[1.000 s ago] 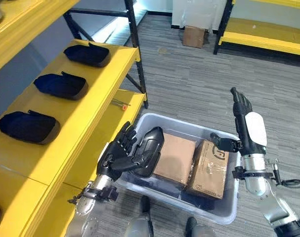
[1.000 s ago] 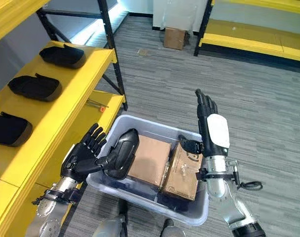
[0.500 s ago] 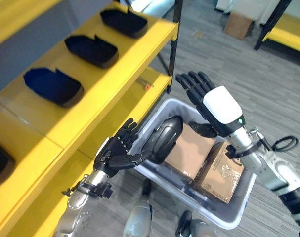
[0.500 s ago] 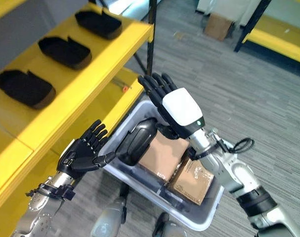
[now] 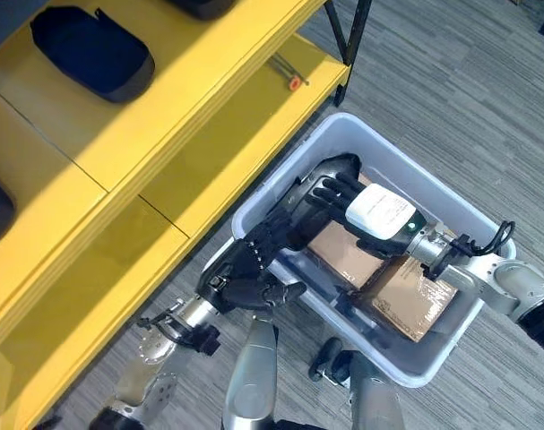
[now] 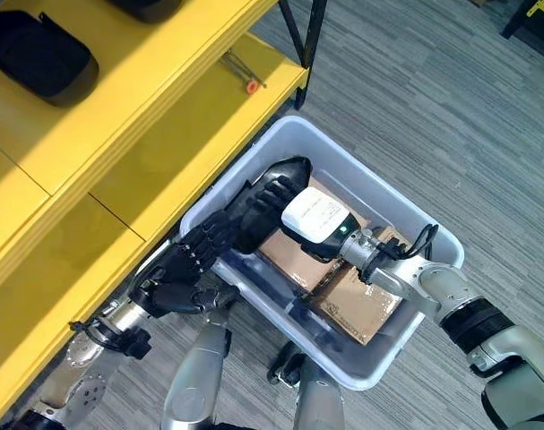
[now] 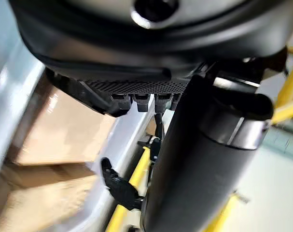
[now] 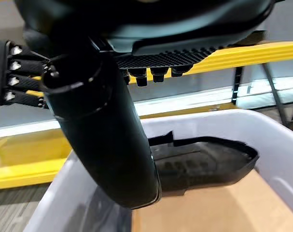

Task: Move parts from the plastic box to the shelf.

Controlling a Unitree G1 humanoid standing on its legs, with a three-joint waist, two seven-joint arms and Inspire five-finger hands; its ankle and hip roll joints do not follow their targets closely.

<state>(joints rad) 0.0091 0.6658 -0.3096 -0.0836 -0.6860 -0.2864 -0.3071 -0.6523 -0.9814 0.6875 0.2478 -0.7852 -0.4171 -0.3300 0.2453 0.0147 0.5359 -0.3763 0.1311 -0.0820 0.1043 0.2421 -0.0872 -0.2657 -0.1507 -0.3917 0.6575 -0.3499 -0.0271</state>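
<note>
A black moulded part lies in the far left corner of the translucent plastic box, leaning on a cardboard carton; it also shows in the right wrist view. My right hand, with its white back up, reaches over the cartons, and its relaxed fingers hover above the part without closing round it. My left hand comes in over the box's near left rim with straight fingers that reach the part's near end, and its thumb sticks out. The yellow shelf stands to the left.
Two cardboard cartons lie side by side in the box. Another black part sits on the upper shelf board. A small orange-tipped tool lies on the lower board. Grey carpet surrounds the box.
The camera has tilted down towards the box. My right hand came down from raised to above the part. The part has stayed in the box's corner.
</note>
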